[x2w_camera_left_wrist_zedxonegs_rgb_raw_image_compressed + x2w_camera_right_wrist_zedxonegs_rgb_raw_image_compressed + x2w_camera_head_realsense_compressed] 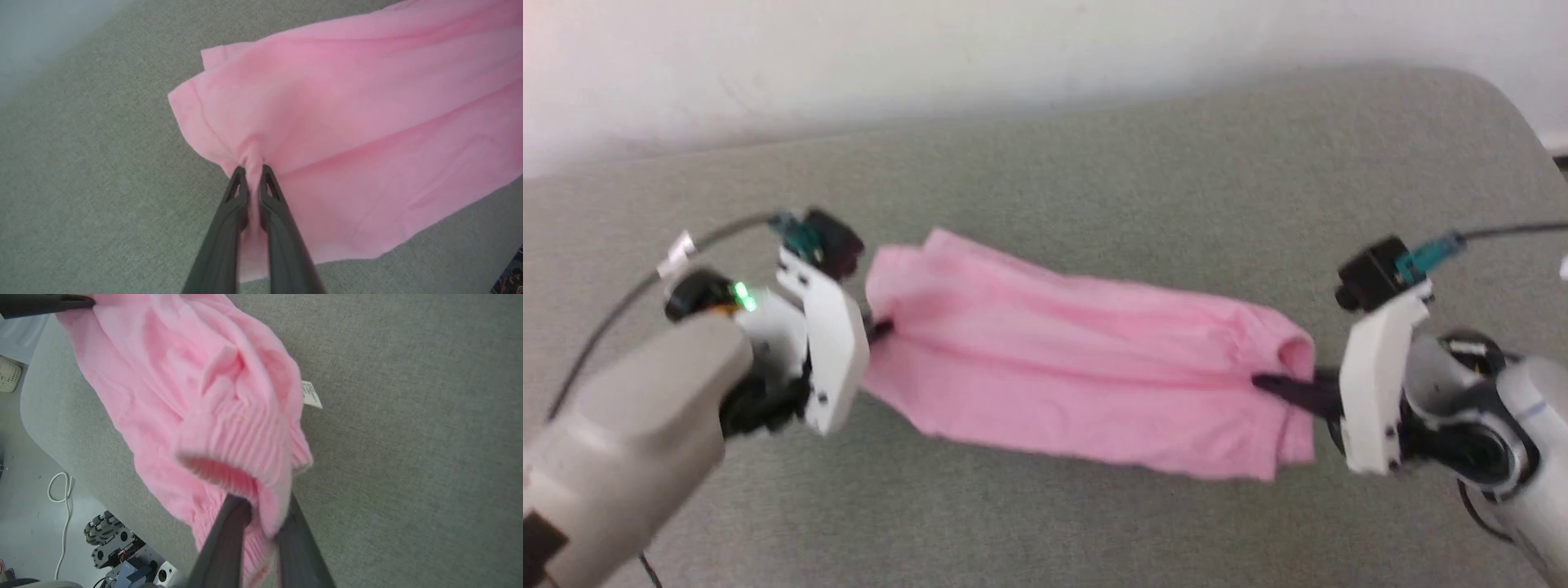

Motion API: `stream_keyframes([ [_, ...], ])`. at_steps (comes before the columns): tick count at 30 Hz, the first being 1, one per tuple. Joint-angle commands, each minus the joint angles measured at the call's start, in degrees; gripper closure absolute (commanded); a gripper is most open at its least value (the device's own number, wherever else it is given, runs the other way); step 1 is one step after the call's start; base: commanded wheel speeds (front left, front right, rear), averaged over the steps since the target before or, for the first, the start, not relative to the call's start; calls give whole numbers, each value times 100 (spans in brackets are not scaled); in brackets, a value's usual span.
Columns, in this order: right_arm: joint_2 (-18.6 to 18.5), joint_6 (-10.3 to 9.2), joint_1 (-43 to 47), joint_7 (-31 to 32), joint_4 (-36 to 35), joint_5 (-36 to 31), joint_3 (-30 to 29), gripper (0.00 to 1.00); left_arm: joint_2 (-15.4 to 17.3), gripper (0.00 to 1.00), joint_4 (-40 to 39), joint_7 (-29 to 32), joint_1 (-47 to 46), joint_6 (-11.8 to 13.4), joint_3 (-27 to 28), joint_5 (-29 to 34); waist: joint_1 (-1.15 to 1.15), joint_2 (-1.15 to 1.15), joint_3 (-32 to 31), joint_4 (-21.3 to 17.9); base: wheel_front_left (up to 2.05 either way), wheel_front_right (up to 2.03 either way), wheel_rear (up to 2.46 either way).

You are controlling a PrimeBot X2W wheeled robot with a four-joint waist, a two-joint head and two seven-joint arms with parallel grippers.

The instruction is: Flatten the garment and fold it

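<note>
Pink garment (1086, 359): stretched lengthwise across the middle of the grey tabletop (1143, 163), creased along its length. At the garment's hemmed end, left hand (880, 328) clamped tight on a pinch of cloth, tips half hidden behind a white wrist housing (829, 343). At the garment's ribbed waistband end, right hand (1262, 381) closed on the band, one finger buried in folds. White label (311, 395) beside the waistband, print illegible. Middle of the garment possibly lifted slightly, hard to confirm through blur.
</note>
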Motion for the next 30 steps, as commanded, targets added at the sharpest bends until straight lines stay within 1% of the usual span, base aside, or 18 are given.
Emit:
stream_keyframes([
  [1, -156, -4, 281, -50, -154, 60, -14, 100, 88, 100, -189, -51, 316, 68, -23, 33, 1, 0, -405, 355, 0, 0, 0],
  [6, -532, -4, 869, -100, -439, 36, -34, 100, 209, 100, -748, -183, 1078, 352, -27, 13, 1, 0, -474, 480, 0, 0, 0],
  [10, -578, -4, 1102, -157, -243, -92, -101, 100, 150, 100, -956, -369, 1506, 534, -26, -67, 1, 0, -408, 548, 0, 0, 0],
  [15, -338, -4, 1078, -290, 228, -319, -141, 100, -69, 100, -789, -601, 1767, 647, 6, -183, 1, 0, -164, 559, 0, 0, 0],
  [18, -196, -4, 1048, -297, 587, -507, -7, 100, -207, 100, -558, -648, 1869, 623, 6, -218, 1, 0, -75, 540, 0, 0, 0],
  [22, -11, -4, 1013, -512, 939, -622, 117, 100, -362, 100, -320, -830, 1987, 584, 33, -255, 1, 0, -64, 512, 0, 0, 0],
  [23, 21, -4, 1003, -594, 989, -638, 123, 95, -393, 100, -278, -910, 2015, 589, 46, -251, 1, 0, -92, 503, 0, 0, 0],
  [24, 21, -4, 1003, -594, 989, -638, 123, 95, -393, 100, -278, -910, 2015, 589, 46, -251, 1, 0, -92, 503, 0, 0, 0],
  [25, 25, -4, 985, -681, 1005, -685, 140, 44, -417, 92, -250, -1028, 2042, 601, 68, -231, 1, 0, -123, 496, 0, 0, 0],
  [26, 12, -4, 966, -772, 989, -731, 158, 0, -432, 0, -234, -1220, 2056, 659, 115, -179, 1, 0, -170, 487, 0, 0, 0],
  [29, -147, -4, 931, -1005, 785, -840, 175, 0, -428, 0, -277, -1855, 2123, 877, 248, 25, 1, 0, -335, 463, 0, 0, 0],
  [30, -241, -4, 923, -1074, 659, -880, 168, 0, -419, 0, -324, -2096, 2152, 1006, 316, 91, 1, 0, -397, 460, 0, 0, 0],
])
